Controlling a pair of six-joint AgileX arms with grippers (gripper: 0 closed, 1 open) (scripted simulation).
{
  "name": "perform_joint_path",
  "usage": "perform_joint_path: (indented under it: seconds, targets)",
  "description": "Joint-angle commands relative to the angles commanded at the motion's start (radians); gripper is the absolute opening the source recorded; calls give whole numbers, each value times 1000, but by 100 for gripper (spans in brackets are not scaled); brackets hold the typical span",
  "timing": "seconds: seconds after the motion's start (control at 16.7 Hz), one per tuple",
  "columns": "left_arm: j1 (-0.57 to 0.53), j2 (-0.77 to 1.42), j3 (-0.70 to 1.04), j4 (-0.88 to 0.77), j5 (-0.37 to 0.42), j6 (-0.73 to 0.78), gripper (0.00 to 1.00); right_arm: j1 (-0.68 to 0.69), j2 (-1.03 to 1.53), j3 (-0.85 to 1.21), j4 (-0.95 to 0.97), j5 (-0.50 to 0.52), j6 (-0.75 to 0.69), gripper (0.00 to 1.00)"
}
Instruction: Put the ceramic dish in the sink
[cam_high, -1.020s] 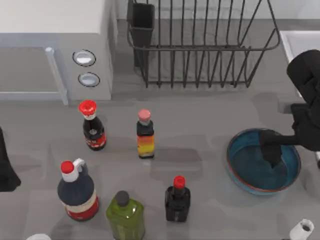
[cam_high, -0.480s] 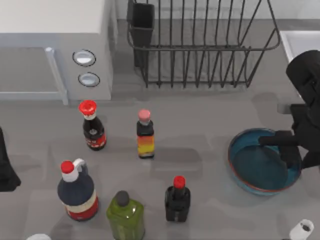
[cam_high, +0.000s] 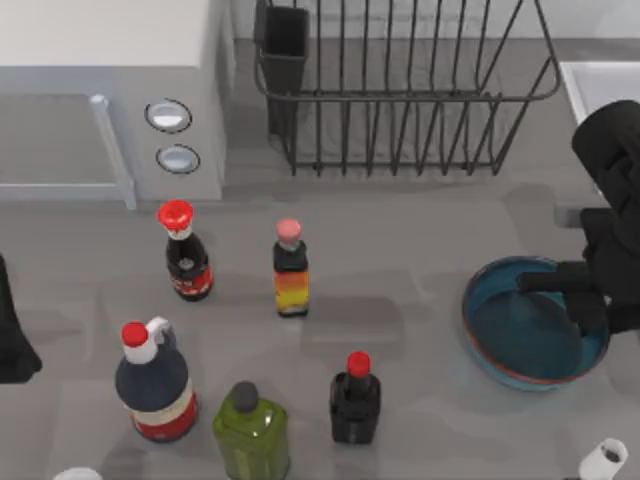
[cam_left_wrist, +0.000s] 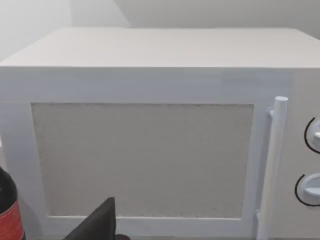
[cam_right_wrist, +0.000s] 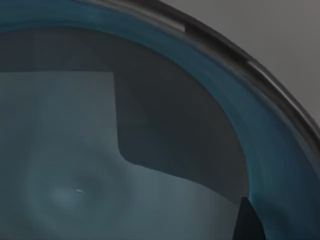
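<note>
The right claw (cam_high: 592, 300) reaches over the ceramic dish (cam_high: 520, 335) on the table, its grip on the far rim impossible to tell, so the glossy dish could slip before reaching the sink (cam_high: 600, 85) beyond.

overhead camera looks down on the table (cam_high: 420, 240); left wrist camera faces the microwave (cam_left_wrist: 150, 150) closely; right wrist camera hovers inside the ceramic dish (cam_right_wrist: 150, 150).
</note>
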Motion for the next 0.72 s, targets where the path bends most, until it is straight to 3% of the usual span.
perform_joint_path:
  seconds: [0.36, 0.72]
  targets:
    - [0, 0, 0, 0, 0, 0, 100, 0, -5, 39, -40, 1, 0, 0]
    - [0, 0, 0, 0, 0, 0, 100, -4, -63, 290, -385, 0, -1, 0]
